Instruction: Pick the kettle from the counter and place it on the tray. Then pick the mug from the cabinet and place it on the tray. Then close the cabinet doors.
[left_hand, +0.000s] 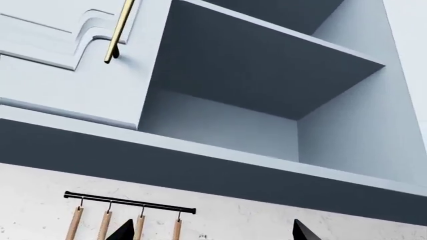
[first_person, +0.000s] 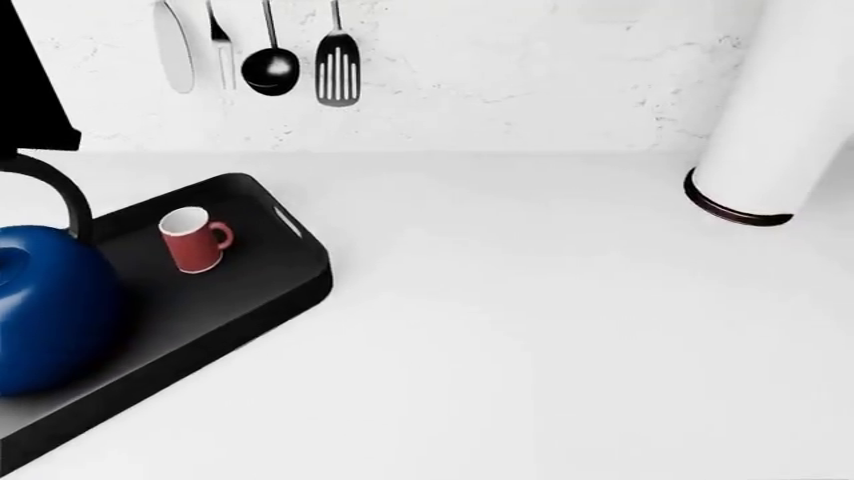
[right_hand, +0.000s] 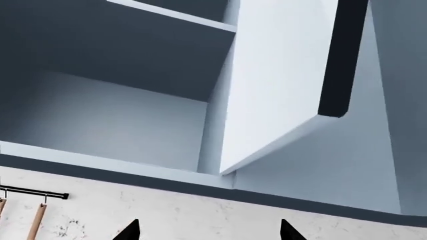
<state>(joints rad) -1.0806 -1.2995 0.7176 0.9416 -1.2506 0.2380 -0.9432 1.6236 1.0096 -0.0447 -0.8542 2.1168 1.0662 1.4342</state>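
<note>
In the head view the blue kettle (first_person: 47, 310) and the small red-brown mug (first_person: 194, 238) both stand upright on the black tray (first_person: 260, 290), which rests on the white counter (first_person: 561, 330). In the left wrist view my left gripper (left_hand: 213, 235) is open and empty below the cabinet (left_hand: 267, 65). A cabinet door with a gold handle (left_hand: 119, 30) looks flat against the cabinet front beside an open compartment. In the right wrist view my right gripper (right_hand: 209, 234) is open and empty under the other cabinet door (right_hand: 287, 85), which stands swung out.
A tall white cylinder with a dark base (first_person: 774, 120) stands at the counter's back right. Utensils (first_person: 274, 55) hang on the marbled wall, from a black rail (left_hand: 130, 202). A black shape (first_person: 27, 80), probably an arm, fills the head view's top left.
</note>
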